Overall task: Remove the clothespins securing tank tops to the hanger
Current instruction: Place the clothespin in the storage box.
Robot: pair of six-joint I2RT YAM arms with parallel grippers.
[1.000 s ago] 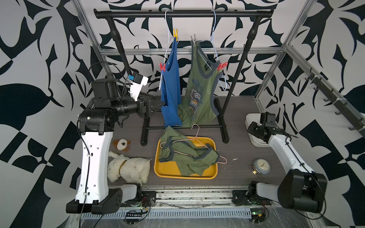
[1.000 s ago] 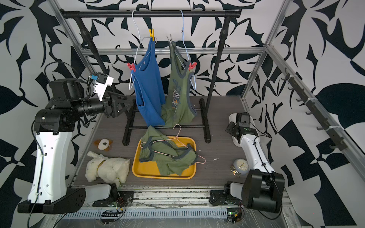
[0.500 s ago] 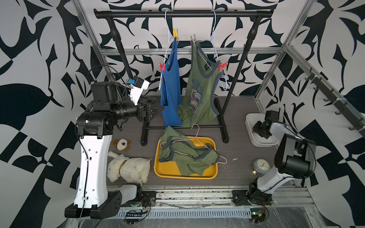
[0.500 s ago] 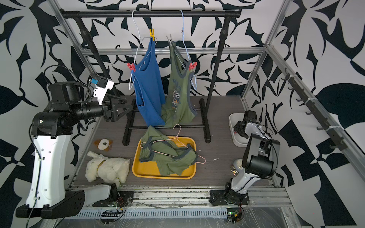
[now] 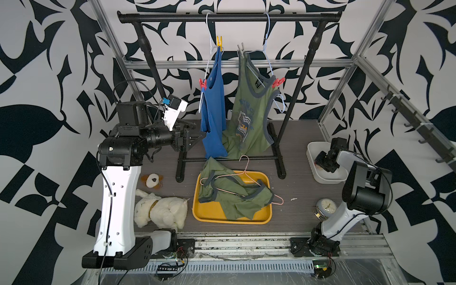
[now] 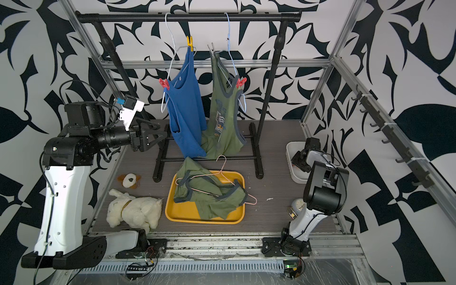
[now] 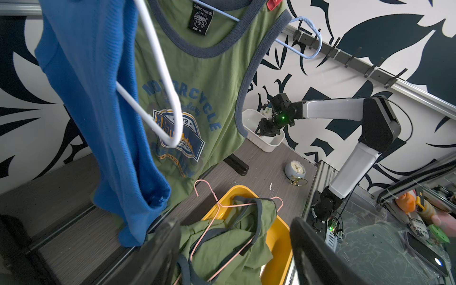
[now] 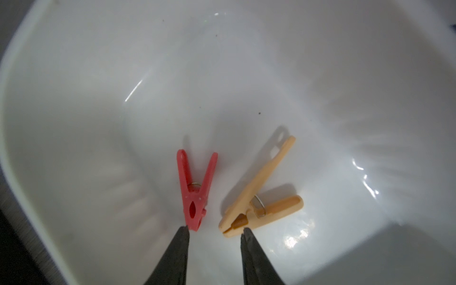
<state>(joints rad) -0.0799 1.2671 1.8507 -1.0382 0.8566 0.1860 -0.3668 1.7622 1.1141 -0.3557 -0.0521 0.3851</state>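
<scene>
A blue tank top point(image 5: 213, 116) hangs on a white hanger, pinned by a yellow clothespin point(image 5: 219, 43) and a red clothespin point(image 5: 202, 84). Beside it an olive printed tank top point(image 5: 251, 116) is held by a grey clothespin point(image 5: 240, 48) and a red clothespin point(image 5: 278, 82). Another olive tank top point(image 5: 234, 195) lies in the yellow tray point(image 5: 214, 212) with a pink hanger. My left gripper point(image 5: 197, 138) is open just left of the blue top. My right gripper point(image 8: 214, 230) is open inside the white bin point(image 5: 312, 150), above a loose red clothespin point(image 8: 195, 192) and a tan clothespin point(image 8: 261, 195).
The black garment rack point(image 5: 229, 17) stands at the back, its feet near the tray. A plush dog point(image 5: 160, 209) and a small plush toy point(image 5: 153, 180) lie front left. An alarm clock point(image 5: 326, 207) sits by the right arm's base. A hook rail point(image 5: 414, 123) runs along the right wall.
The right arm has folded up over the white bin and its jaws have parted. The left gripper has dipped slightly beside the blue top and stays open.
</scene>
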